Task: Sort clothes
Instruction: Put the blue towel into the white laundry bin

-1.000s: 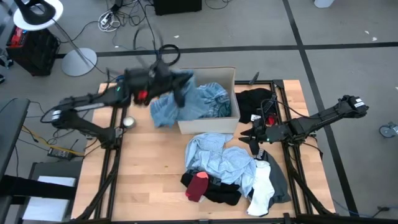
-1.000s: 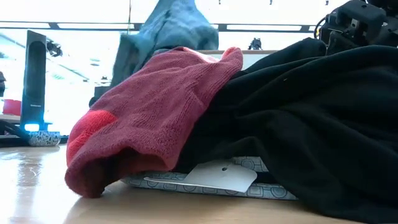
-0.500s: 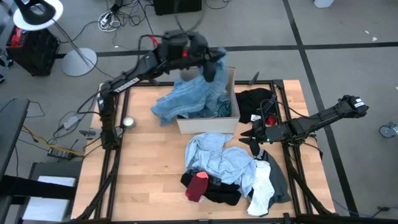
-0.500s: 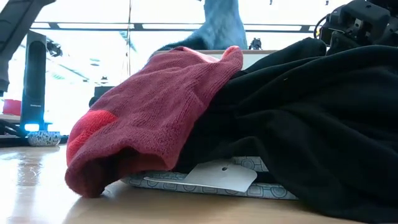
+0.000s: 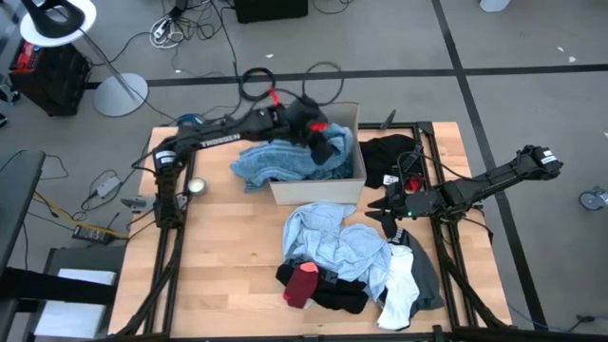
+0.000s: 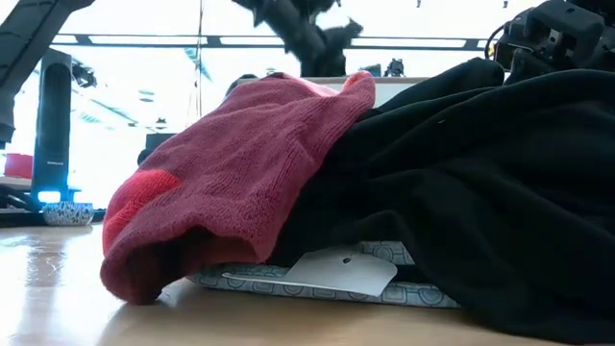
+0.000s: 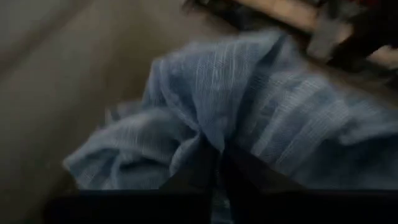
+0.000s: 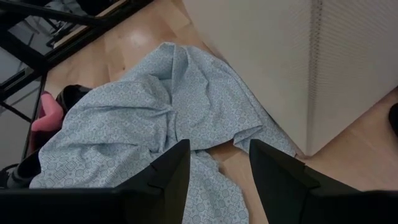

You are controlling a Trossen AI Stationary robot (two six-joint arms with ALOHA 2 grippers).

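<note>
Two hands: your left hand (image 5: 328, 144) reaches over the beige cardboard box (image 5: 313, 190); your right hand (image 5: 383, 211) hovers just right of the box, above the wooden table (image 5: 228, 256).
Left hand state: fingers nipping a fold of the blue-grey striped garment (image 7: 261, 118), which spills over the box's left wall.
Right hand state: fingers (image 8: 168, 171) spread, holding nothing.
Pile: you see the light blue patterned shirt (image 8: 130, 130) in front of the box, touching the small red piece (image 5: 302, 283), black garment (image 6: 480, 192) and white garment (image 5: 399, 290).
</note>
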